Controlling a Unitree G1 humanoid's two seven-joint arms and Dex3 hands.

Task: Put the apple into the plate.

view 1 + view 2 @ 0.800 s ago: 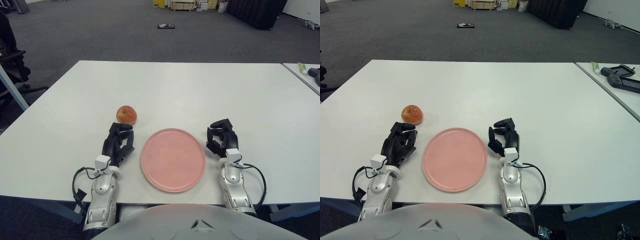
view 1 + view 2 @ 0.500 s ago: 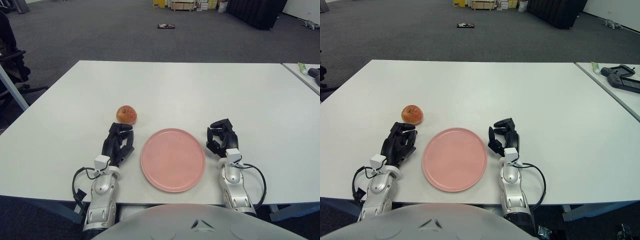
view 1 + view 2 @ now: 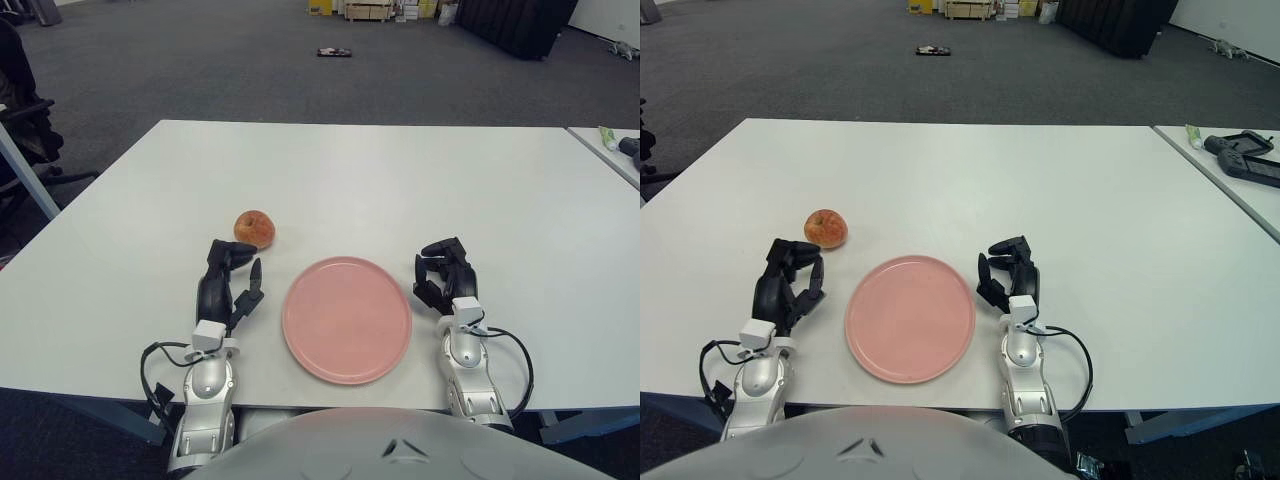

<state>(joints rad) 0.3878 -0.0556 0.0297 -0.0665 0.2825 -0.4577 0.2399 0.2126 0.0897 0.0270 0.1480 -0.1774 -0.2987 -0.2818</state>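
Note:
A red-and-yellow apple [image 3: 254, 228] sits on the white table [image 3: 350, 170], left of and a little beyond the empty pink plate [image 3: 346, 319]. My left hand [image 3: 227, 282] is raised just short of the apple, on its near side, fingers half-curled and holding nothing. A small gap separates its fingertips from the fruit. My right hand [image 3: 444, 276] shows just right of the plate, fingers loosely curled around nothing.
A second table at the far right carries a black device [image 3: 1244, 159] and a small green-and-white tube [image 3: 1192, 134]. A dark chair [image 3: 25, 130] stands off the table's left side. Boxes and a dark object lie on the grey floor beyond.
My left hand has lifted, shifted slightly left and turned a little near the apple. The apple, plate and right hand have stayed put.

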